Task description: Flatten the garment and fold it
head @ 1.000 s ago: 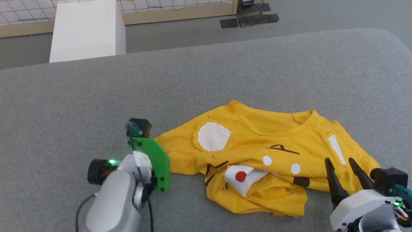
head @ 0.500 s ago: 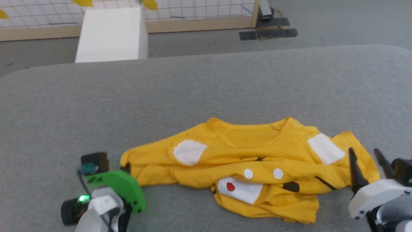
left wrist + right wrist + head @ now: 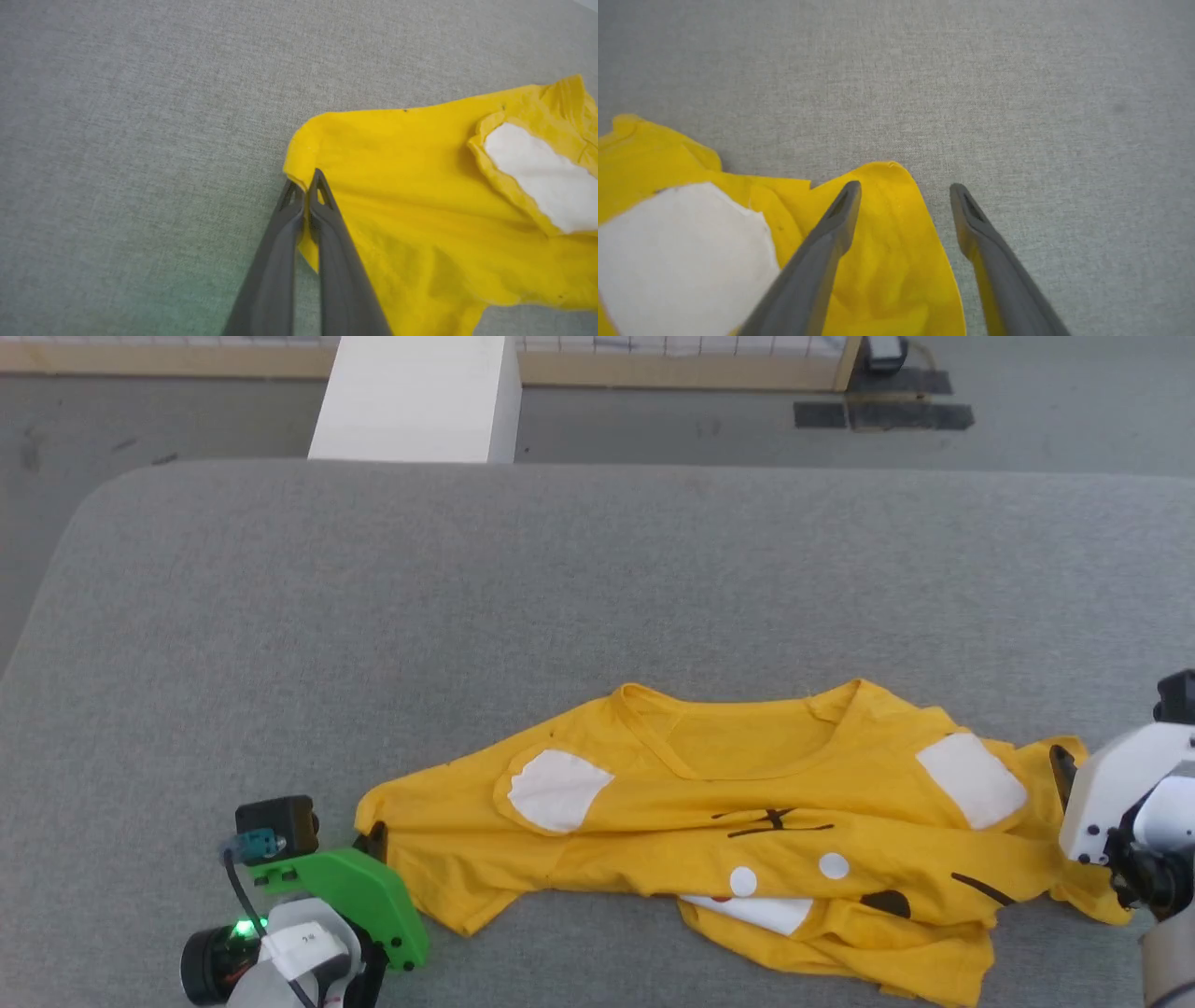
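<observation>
Looking at the garment [image 3: 709, 821] sprawled print-up across the near half of the grey padded top [image 3: 560, 616], collar toward the far side, bottom part bunched and doubled over at the near right. Seems like thin soft cotton, so probably light, floppy, no stiffness whatsoever; likely to drag and wrinkle on that fuzzy cover instead of sliding flat. Clamped shut with the left gripper [image 3: 304, 179] on the tip of the left sleeve, a bit of cloth nipped between the fingers. Spread wide with the right gripper [image 3: 904, 188], straddling the edge of the right sleeve, nothing grabbed. Would go for that sleeve hem next, pinching the stitched edge rather than one loose layer, then tension both ends to smooth out.
</observation>
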Robot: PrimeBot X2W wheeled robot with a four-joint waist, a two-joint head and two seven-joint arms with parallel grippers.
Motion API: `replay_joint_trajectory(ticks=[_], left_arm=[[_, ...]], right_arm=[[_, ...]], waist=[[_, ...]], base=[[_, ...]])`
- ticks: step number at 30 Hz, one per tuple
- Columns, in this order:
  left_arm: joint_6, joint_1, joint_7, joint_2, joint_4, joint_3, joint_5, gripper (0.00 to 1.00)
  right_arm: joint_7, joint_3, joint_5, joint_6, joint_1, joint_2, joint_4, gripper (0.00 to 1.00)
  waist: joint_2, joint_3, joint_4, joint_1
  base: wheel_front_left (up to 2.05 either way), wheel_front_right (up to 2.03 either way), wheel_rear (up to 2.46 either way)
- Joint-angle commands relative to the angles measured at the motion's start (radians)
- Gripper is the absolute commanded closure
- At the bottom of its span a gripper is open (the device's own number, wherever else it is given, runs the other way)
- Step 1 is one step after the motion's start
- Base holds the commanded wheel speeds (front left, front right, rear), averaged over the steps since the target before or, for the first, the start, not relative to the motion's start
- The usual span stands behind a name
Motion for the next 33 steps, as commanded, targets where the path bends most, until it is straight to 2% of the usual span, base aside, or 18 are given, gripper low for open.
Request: replay_joint_trajectory(ticks=[1,6,7,8,9,10,12,15,23,26,33], left_arm=[[-0.003,-0.021,0.000,-0.002,-0.002,-0.001,-0.011,1.00],[-0.008,-0.037,0.001,-0.005,0.005,-0.011,-0.017,1.00],[-0.008,-0.038,0.002,-0.005,0.006,-0.012,-0.018,1.00],[-0.008,-0.039,0.002,-0.004,0.007,-0.012,-0.019,1.00],[-0.008,-0.040,0.003,-0.003,0.008,-0.012,-0.021,1.00],[-0.011,-0.041,0.005,-0.002,0.009,-0.013,-0.023,1.00],[-0.019,-0.045,0.005,0.003,0.009,-0.018,-0.024,1.00],[-0.046,-0.074,-0.004,0.025,-0.001,-0.026,-0.019,1.00],[-0.129,-0.297,-0.006,0.161,-0.048,-0.031,0.037,1.00],[-0.137,-0.416,-0.006,0.228,-0.056,-0.034,0.098,1.00],[-0.128,-0.711,-0.029,0.303,-0.039,0.005,0.145,1.00]], right_arm=[[0.028,0.009,0.005,-0.001,-0.025,-0.012,0.020,0.00],[0.159,0.063,0.047,-0.001,-0.066,-0.038,0.080,0.00],[0.182,0.076,0.055,-0.001,-0.068,-0.044,0.085,0.19],[0.209,0.094,0.067,-0.001,-0.070,-0.052,0.090,0.60],[0.228,0.108,0.077,-0.001,-0.072,-0.059,0.092,0.77],[0.250,0.125,0.094,-0.001,-0.072,-0.067,0.093,1.00],[0.287,0.156,0.121,-0.001,-0.071,-0.082,0.084,1.00],[0.288,0.186,0.140,-0.001,-0.081,-0.117,0.042,1.00],[0.174,0.240,0.096,-0.001,-0.225,-0.223,-0.087,1.00],[0.121,0.262,0.083,-0.001,-0.325,-0.241,-0.114,1.00],[0.019,0.313,0.044,-0.001,-0.600,-0.269,-0.126,1.00]], waist=[[0.0000,0.027,0.019,0.0000],[0.0000,0.044,0.025,0.0000],[0.0000,0.045,0.024,0.0000],[0.0000,0.047,0.023,0.0000],[0.0000,0.048,0.022,0.0000],[0.0000,0.048,0.021,0.0000],[0.0000,0.047,0.018,0.0000],[0.0000,0.050,0.015,0.0000],[0.0000,0.086,-0.016,0.0000],[0.0000,0.118,-0.036,0.0000],[0.0000,0.239,-0.088,0.0000]], base=[[0.00,0.00,0.00],[0.00,0.00,0.00],[0.00,0.00,0.00],[0.00,0.00,0.00],[0.00,0.00,0.00],[0.00,0.00,0.00],[0.00,0.00,0.00],[0.00,0.00,0.00],[0.00,0.00,0.00],[0.00,0.00,0.00],[0.00,0.00,0.00]])
